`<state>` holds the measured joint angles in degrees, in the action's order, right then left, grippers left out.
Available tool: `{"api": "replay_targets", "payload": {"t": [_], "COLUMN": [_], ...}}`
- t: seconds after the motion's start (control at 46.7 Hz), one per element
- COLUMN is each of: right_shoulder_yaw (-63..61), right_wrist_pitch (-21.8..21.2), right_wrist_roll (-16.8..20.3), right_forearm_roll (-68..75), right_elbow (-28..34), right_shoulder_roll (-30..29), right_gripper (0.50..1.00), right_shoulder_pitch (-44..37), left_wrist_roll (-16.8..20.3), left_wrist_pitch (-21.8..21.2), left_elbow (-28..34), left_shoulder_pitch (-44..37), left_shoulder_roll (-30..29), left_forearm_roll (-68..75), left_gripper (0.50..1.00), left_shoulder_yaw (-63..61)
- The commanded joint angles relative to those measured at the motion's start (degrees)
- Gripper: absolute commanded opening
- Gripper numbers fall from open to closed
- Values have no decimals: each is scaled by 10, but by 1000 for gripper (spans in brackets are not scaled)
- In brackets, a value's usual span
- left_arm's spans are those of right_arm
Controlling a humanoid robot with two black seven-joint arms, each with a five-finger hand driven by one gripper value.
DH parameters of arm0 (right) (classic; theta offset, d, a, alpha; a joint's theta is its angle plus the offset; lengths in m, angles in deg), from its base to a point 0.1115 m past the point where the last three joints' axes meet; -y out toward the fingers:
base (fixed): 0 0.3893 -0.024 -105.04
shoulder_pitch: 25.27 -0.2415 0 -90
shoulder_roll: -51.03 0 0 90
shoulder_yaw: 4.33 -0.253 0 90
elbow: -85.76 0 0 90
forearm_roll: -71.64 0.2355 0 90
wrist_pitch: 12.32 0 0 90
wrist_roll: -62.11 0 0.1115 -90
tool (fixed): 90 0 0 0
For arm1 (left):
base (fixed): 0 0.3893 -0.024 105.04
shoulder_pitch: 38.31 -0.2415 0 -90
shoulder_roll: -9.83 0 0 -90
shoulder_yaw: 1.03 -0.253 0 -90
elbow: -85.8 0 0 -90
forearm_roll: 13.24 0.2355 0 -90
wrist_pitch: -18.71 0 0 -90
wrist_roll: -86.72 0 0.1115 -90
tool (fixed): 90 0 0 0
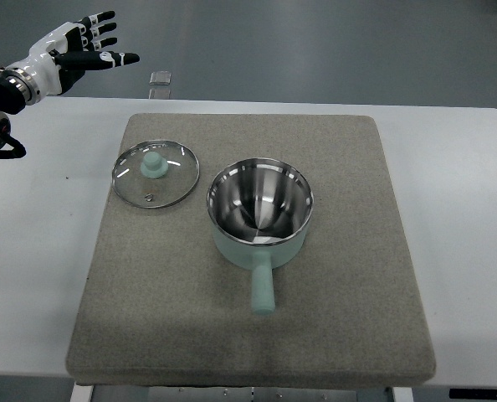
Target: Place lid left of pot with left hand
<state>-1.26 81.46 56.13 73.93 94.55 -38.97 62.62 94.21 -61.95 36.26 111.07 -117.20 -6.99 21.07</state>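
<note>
Where the grey felt mat [257,335] ends, bare white table [466,251] runs as a strip on every side but the near one, widest at 3 and 9 o'clock; the mat's near half, below the pot's handle, lies free, as does its whole right third. At 10 o'clock from the pot, the lid [156,173] rests flat on the mat, just beside the pot [260,211] but apart from it, near the mat's left edge; the pot stands open near the mat's middle, its handle pointing to 6 o'clock. Beyond the table's far edge lies smooth grey floor, with a small clear block [161,81] at 11 o'clock. The lid is a glass disc with a metal rim and a pale green knob; the pot is pale green outside, polished steel within. At 11 o'clock the left hand [81,46] hovers past the table's corner, fingers spread, released, holding nothing, well apart from the lid.
</note>
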Motion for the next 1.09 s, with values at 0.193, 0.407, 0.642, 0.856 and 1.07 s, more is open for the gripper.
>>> {"api": "replay_targets", "payload": {"t": [0.193,0.407,0.642,0.856,1.07], "right_shoulder_yaw": [0,0,0,-3,-3], "right_wrist_pitch": [0,0,0,-4,-4], "right_wrist_roll": [0,0,0,0,0], "right_forearm_roll": [0,0,0,2,1], "right_elbow": [0,0,0,6,8], "right_shoulder_roll": [0,0,0,0,0], "right_gripper": [921,921,921,921,921], "right_shoulder_pitch": [0,0,0,0,0], "left_wrist_roll": [-2,-9,-28,-37,-38], "left_wrist_pitch": [154,187,184,185,187], "left_elbow": [77,107,112,113,112], "left_shoulder_pitch": [0,0,0,0,-1], "left_shoulder_roll": [12,17,27,33,34], "left_forearm_roll": [-137,-200,-208,-208,-206], "left_gripper": [999,999,999,999,999], "left_shoulder_yaw": [8,19,22,27,26]}}
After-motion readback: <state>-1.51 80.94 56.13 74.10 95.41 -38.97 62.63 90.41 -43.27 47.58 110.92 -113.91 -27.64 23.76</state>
